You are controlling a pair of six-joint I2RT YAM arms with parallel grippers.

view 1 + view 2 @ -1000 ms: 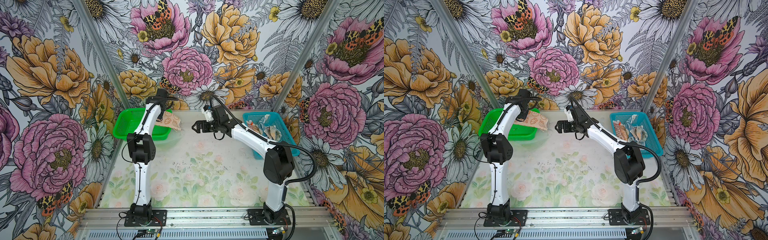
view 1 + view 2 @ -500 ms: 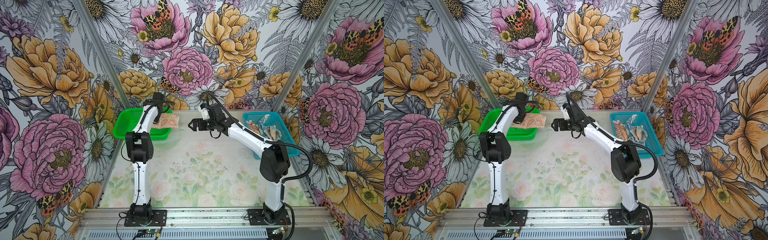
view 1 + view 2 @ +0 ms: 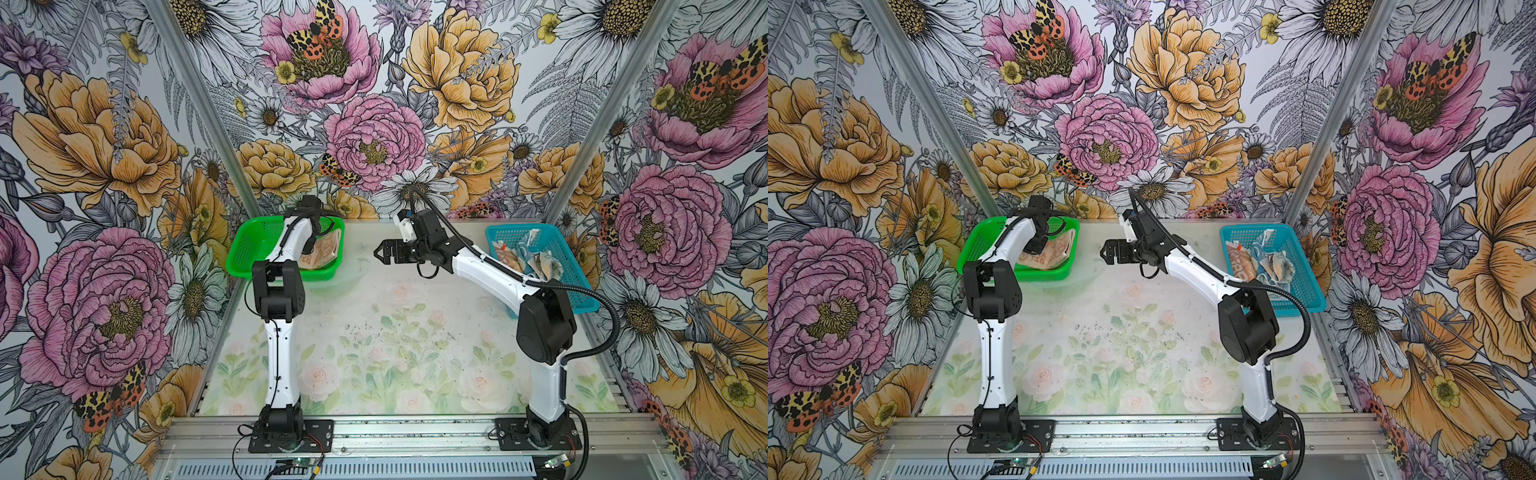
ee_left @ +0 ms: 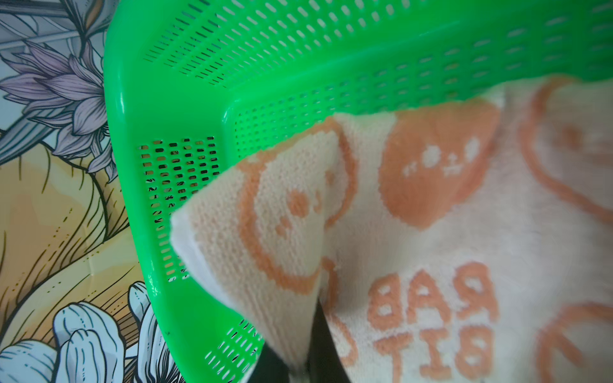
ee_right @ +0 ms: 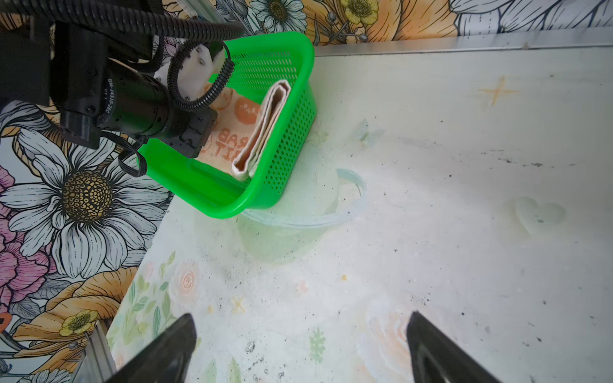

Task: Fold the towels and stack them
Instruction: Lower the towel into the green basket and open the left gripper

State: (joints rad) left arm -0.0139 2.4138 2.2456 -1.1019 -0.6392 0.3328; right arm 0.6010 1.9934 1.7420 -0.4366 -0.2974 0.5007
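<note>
Nearest the camera, the pale floral-print tabletop [image 3: 374,353] has nothing on it up front. Further in, the right gripper [image 3: 380,252] hangs over it, jaws spread wide, holding nothing. Past that, the left gripper [image 4: 300,361] is pinched on 1 corner of the folded cream-and-orange bunny terry towel [image 4: 431,215], which leans against a wall inside the bright green plastic mesh basket [image 3: 249,249]. Imo: lay it flat on the basket floor before letting go, then lift straight out so the layers don't peel open. The other 2 towels [image 3: 1262,259] sit crumpled in the teal-blue plastic mesh basket [image 3: 1304,291], far right.
</note>
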